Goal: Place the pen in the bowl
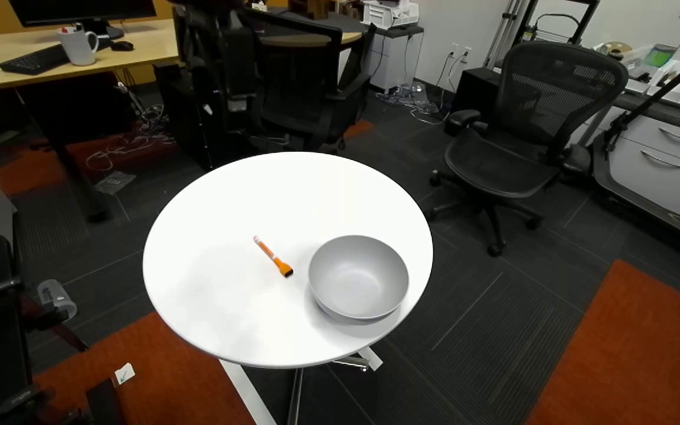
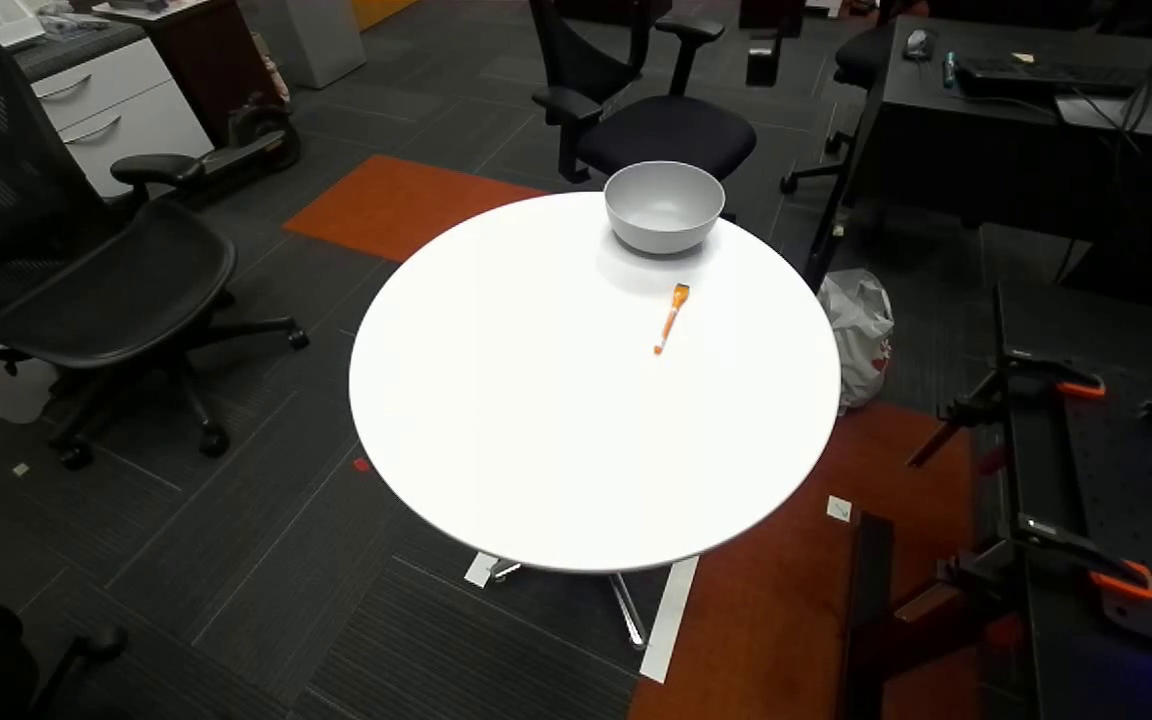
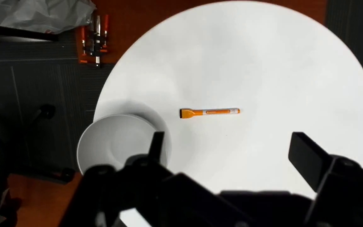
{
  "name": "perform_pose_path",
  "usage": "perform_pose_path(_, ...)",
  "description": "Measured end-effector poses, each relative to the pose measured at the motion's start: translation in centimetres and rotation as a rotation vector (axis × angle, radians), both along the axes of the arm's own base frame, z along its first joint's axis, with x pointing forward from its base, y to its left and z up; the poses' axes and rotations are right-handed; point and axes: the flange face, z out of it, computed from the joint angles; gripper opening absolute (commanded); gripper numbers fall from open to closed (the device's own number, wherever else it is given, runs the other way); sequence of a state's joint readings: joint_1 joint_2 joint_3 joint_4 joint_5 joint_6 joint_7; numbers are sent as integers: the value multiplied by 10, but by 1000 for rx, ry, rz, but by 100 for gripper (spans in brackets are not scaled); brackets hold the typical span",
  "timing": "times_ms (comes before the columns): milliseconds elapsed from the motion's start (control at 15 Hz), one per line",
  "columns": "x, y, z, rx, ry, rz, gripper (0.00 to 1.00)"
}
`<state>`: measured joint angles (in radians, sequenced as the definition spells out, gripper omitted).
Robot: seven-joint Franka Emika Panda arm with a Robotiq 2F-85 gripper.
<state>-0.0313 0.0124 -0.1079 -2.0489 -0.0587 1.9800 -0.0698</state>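
The pen is an orange marker with a white label and a dark tip on its wide end. It lies flat on the white round table and shows in both exterior views [image 1: 273, 256] [image 2: 672, 318] and in the wrist view [image 3: 211, 113]. The smooth grey bowl stands upright beside the pen's dark end, near the table edge, in both exterior views [image 1: 359, 277] [image 2: 665, 208]. Its inside looks empty. In the wrist view the bowl [image 3: 115, 142] is partly hidden by a finger. My gripper [image 3: 228, 135] is open and empty above the table, fingers wide apart. I cannot clearly make it out in the exterior views.
The round white table [image 1: 293, 189] [image 2: 496, 400] has a thin edge. Office chairs [image 1: 529, 118] [image 2: 656, 120] stand around it. A dark bench with orange-tipped clamps [image 2: 1116, 580] is close to the table. A plastic bag [image 2: 856, 335] lies on the floor.
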Motion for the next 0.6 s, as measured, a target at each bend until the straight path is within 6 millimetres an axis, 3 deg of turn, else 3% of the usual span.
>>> perform_pose_path(600, 26, 5, -107, 36, -168, -398, 100)
